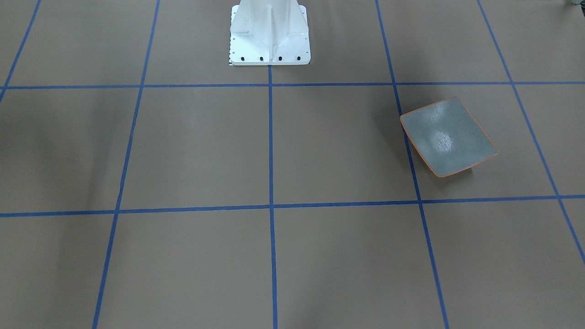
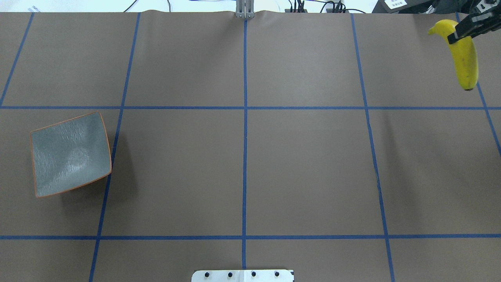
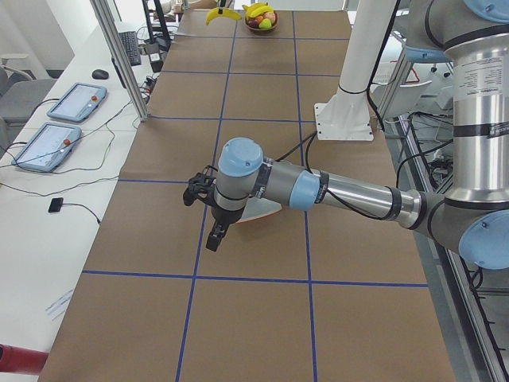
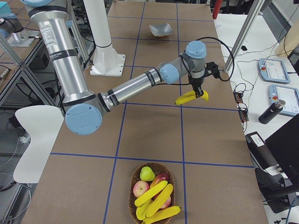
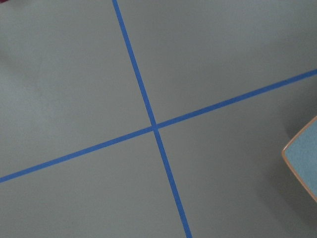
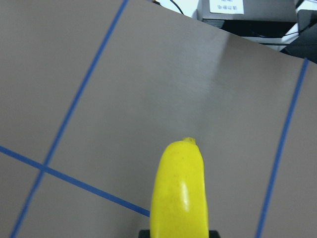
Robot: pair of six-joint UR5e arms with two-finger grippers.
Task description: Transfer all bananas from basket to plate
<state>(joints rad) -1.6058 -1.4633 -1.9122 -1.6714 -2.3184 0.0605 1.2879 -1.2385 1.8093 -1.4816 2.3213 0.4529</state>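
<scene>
From across the table: only the plate (image 1: 448,137), bare, on the robot's left side of the tape grid, and the white robot base (image 1: 269,32). No arm and no fruit here.

From overhead: plate (image 2: 70,154) at far left, askew to the tape. Well apart from it, in the far right corner, right gripper (image 2: 460,34) closed across a banana (image 2: 465,58) near the stem end. Held roughly level, clear of the table. Probably gripped near the end to allow laying the long body into the dish without the fingers striking it.

From the left end: left gripper (image 3: 208,213) above the table near the plate, itself mostly hidden behind the wrist. Impossible to tell how far apart the fingers stand. Perhaps parked there out of the way.

From the right end: basket (image 4: 152,191) close to the camera, holding four bananas (image 4: 154,198) among apples (image 4: 147,173), one green and at least two reddish. Fifth banana in the right gripper, far from the plate. Count: five bananas, none delivered, one carried, four left to fetch; one plate, one basket.

Left wrist: crossing tape lines (image 5: 155,126), one plate corner at the right edge, no fingers in frame.

Right wrist: banana filling the lower middle, a dark sliver of gripper beneath, bare table beyond.
</scene>
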